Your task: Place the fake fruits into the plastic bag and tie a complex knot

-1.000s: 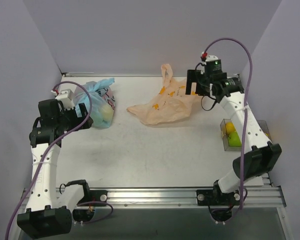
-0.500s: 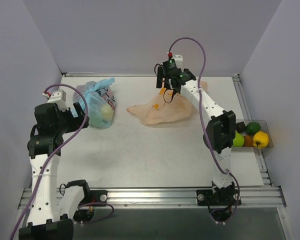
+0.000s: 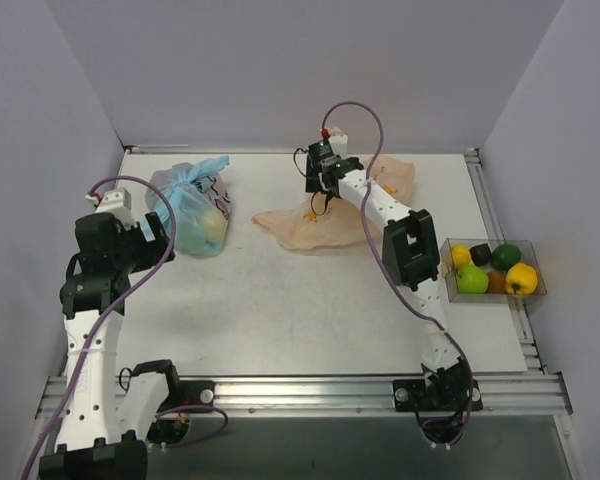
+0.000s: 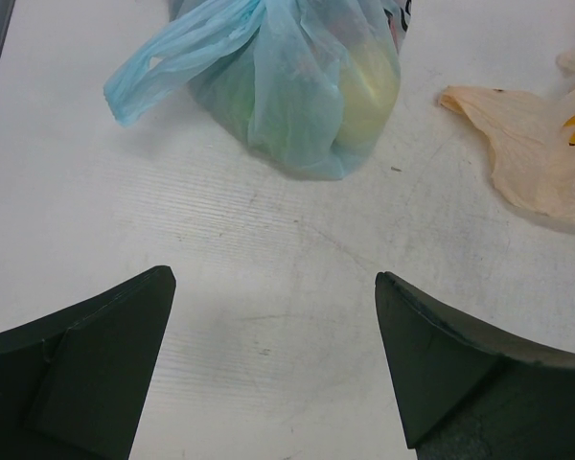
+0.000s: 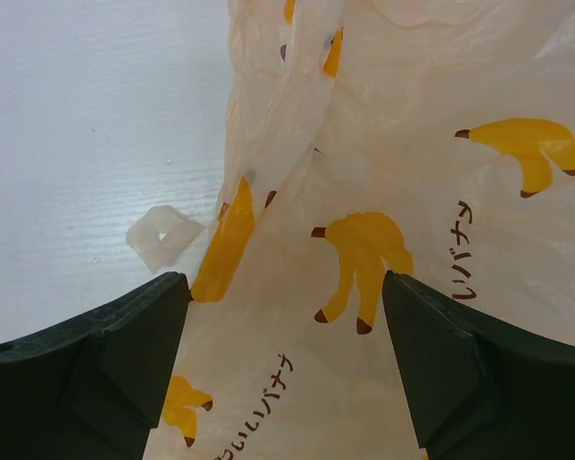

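Observation:
The peach-orange plastic bag (image 3: 325,228), printed with yellow bananas, lies flat and crumpled at the back middle of the table. My right gripper (image 3: 320,188) hangs open just above its back edge. In the right wrist view the bag (image 5: 393,182) fills the space between and beyond the open right gripper (image 5: 286,287). No knot in its handles is in view. The fake fruits (image 3: 490,270), yellow, green and orange, lie in a clear box at the right. My left gripper (image 4: 273,287) is open and empty over bare table at the left (image 3: 156,240).
A clear bag with light-blue tied handles (image 3: 192,212) holds a yellow-green fruit at the back left, just ahead of the left gripper (image 4: 297,86). A small scrap of plastic (image 5: 163,237) lies beside the peach bag. Grey walls stand on three sides.
My right arm has swung from the back right to the left, over the peach bag, uncovering the fruit box. The bag's raised handle still stands up. The left arm has shifted slightly.

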Controlling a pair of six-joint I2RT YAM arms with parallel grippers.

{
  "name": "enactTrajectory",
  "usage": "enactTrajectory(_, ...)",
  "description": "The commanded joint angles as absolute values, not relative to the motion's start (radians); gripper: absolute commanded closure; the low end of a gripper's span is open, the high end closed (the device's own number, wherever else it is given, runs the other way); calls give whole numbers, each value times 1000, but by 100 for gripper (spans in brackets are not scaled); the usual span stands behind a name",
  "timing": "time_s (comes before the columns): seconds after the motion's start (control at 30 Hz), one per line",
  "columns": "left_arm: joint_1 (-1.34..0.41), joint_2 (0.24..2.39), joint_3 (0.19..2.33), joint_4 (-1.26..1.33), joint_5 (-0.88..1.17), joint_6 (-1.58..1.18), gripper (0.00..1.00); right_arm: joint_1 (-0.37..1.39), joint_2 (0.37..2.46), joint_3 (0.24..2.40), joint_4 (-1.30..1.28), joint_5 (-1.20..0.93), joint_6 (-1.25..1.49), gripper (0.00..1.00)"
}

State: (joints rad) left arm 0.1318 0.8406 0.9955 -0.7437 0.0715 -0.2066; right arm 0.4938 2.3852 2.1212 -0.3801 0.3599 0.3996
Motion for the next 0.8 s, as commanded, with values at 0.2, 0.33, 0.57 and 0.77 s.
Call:
enactTrajectory(0.2, 133, 871, 1022, -696, 17, -222, 3, 472, 2355, 2140, -330, 105, 422, 68)
enactTrajectory(0.33, 132, 891, 1038, -699, 24, -238, 3, 462, 2297, 2126, -322, -79, 417, 100)
enactTrajectory(0.57, 133, 871, 1054, -658, 95, -173, 7, 456, 2071, 1975, -237, -457, 396, 100)
enactTrajectory(0.77, 133, 859, 1051, -574, 293, -130, 10, 433, 1855, 1798, -65, -722, 443, 100)
